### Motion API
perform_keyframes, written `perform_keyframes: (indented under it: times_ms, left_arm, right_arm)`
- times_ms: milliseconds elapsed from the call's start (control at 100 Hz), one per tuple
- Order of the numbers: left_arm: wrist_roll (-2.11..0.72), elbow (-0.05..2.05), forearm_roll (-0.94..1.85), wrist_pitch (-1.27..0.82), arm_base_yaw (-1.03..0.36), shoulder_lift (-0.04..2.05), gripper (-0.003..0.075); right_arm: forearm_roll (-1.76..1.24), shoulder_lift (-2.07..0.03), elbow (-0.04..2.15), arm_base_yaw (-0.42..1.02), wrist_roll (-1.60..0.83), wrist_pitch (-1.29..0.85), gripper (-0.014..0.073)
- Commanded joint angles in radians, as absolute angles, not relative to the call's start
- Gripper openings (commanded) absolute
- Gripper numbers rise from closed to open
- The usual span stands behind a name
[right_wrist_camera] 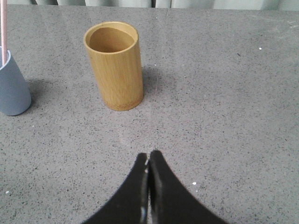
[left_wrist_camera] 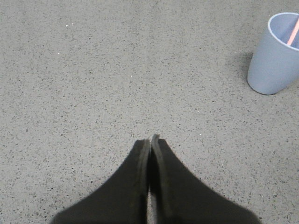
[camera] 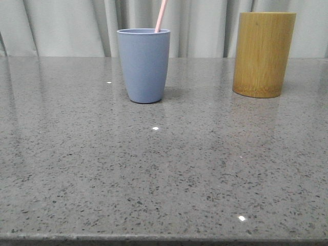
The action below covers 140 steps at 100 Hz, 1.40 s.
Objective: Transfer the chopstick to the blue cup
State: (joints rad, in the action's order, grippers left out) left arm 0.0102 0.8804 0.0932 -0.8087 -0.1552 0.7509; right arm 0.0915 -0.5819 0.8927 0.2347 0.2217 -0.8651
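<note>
The blue cup (camera: 144,64) stands upright at the back middle of the table. A pale pink chopstick (camera: 161,15) leans out of its rim; only its upper end shows. The cup also shows in the left wrist view (left_wrist_camera: 274,55) with the chopstick (left_wrist_camera: 293,32) inside, and in the right wrist view (right_wrist_camera: 12,85) with the chopstick (right_wrist_camera: 3,30). My left gripper (left_wrist_camera: 150,138) is shut and empty over bare table, well short of the cup. My right gripper (right_wrist_camera: 149,154) is shut and empty, short of the bamboo holder. Neither gripper shows in the front view.
A taller yellow-brown bamboo cylinder holder (camera: 263,54) stands upright at the back right; in the right wrist view (right_wrist_camera: 114,65) its inside looks empty. Pale curtains hang behind the grey speckled table (camera: 164,169).
</note>
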Motion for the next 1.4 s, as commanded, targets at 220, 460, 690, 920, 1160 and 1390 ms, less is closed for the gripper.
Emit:
perform_keyframes:
  times_ms: [220,460,690,920,1160,1390]
  left_arm:
    - [0.022,0.906,0.098,-0.737,-0.153,0.754,-0.0019]
    - [0.022,0.82,0.049,-0.659,-0.153,0.681,-0.0019]
    - [0.022,0.536,0.028,-0.348,-0.153,0.447,-0.0019]
    - [0.022,0.194,0.026,-0.024,-0.153,0.179,-0.0019]
    - [0.022,0.037,0.023,-0.011,-0.14,-0.013,-0.0019]
    - [0.022,-0.01,0.016,-0.008,-0.075,-0.04,-0.0019]
  right_arm:
    - [0.112,-0.583,0.918,0.229,0.21,-0.802,-0.0068]
    - [0.112,-0.583,0.918,0.229,0.21,-0.802,-0.0068]
    - [0.112,-0.583,0.918,0.229,0.21,-0.802,-0.0068]
    - [0.112,-0.583,0.918,0.229,0.21,-0.802,-0.0068]
    - [0.112,-0.583,0.918,0.229,0.21,-0.802,-0.0068]
    - [0.112,-0.583,0.918,0.229,0.21,-0.802,-0.0068]
